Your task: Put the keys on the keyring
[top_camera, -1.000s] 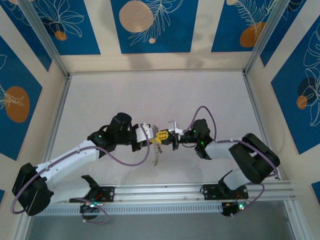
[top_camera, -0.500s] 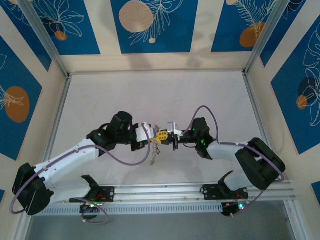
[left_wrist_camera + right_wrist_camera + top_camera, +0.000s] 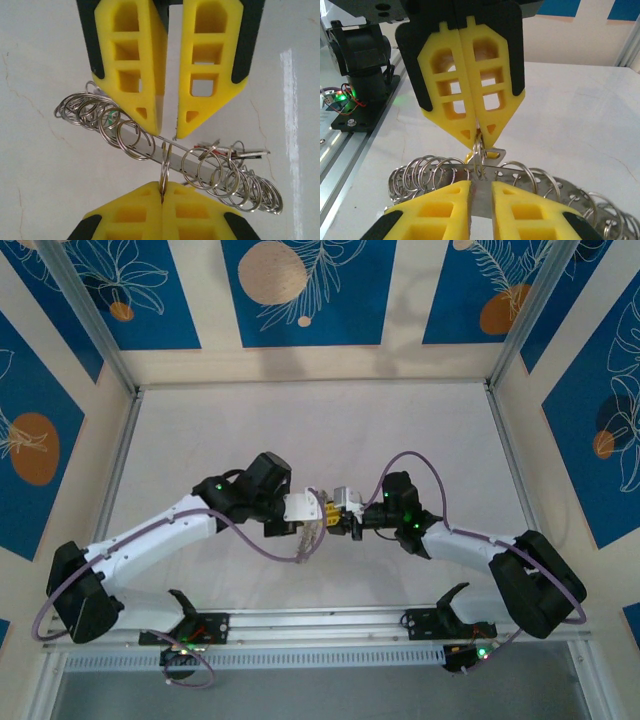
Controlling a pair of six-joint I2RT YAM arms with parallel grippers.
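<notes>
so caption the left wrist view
One silver split ring pinched by left gripper, flat metal strip beside open right gripper

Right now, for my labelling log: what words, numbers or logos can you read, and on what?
None can be read. The metal strip, its split rings, the yellow fingers and the wall panels carry no lettering; the panels bear leaf and circle patterns.

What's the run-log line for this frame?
left fingers: shut on split ring | right fingers: open beside metal strip threaded with rings | keys: glimpsed among strip's rings
</notes>
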